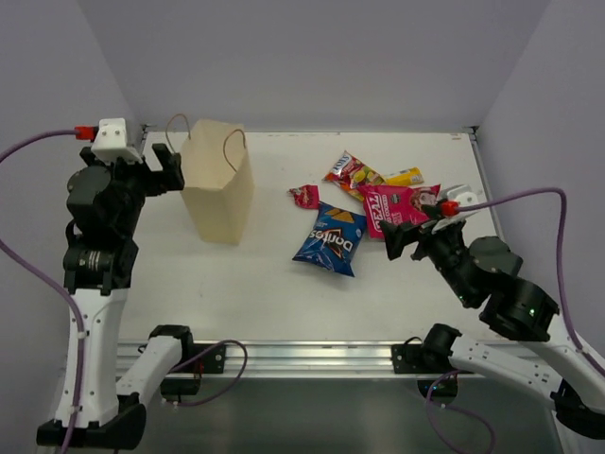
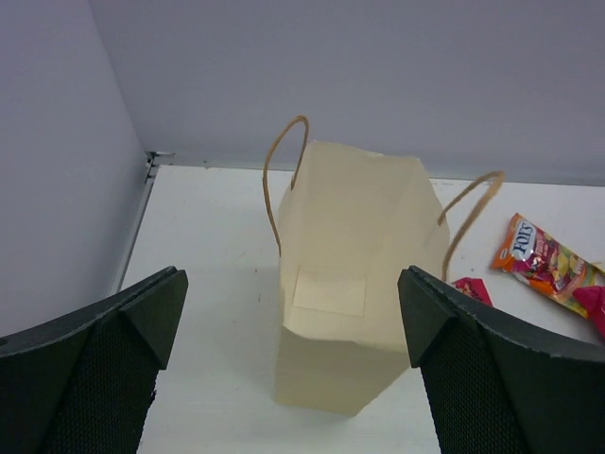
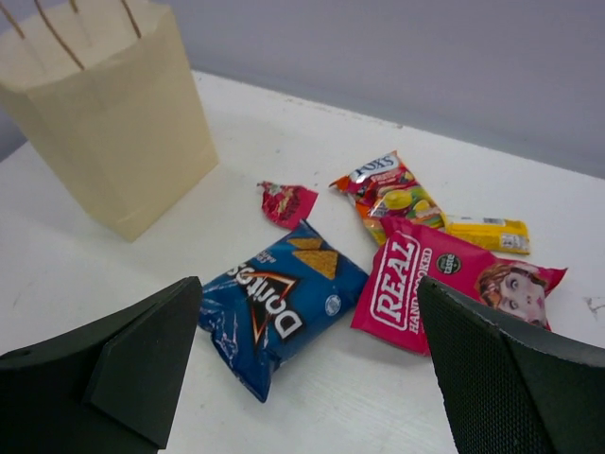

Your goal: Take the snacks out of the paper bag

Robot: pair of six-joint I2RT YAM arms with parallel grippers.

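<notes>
**Five snacks [image 1: 331, 236] out, paper bag [image 1: 217, 184] upright by the left pincer [image 1: 165, 175]**

Five packets lie flat on the table [image 1: 236, 284], apart from the paper bag: a blue Doritos bag [image 1: 329, 238], a pink bag [image 1: 395, 206], a candy pouch [image 1: 353, 172], a yellow bar [image 1: 405, 176] and a tiny red wrapper [image 1: 304, 196]. The tall bag stands right in front of the left pincer, which is wide open and holds nothing. The right pincer [image 1: 408, 235] is open too, empty, beside the pink bag. So the left arm is nearer the bag. I cannot see inside the bag.
</notes>
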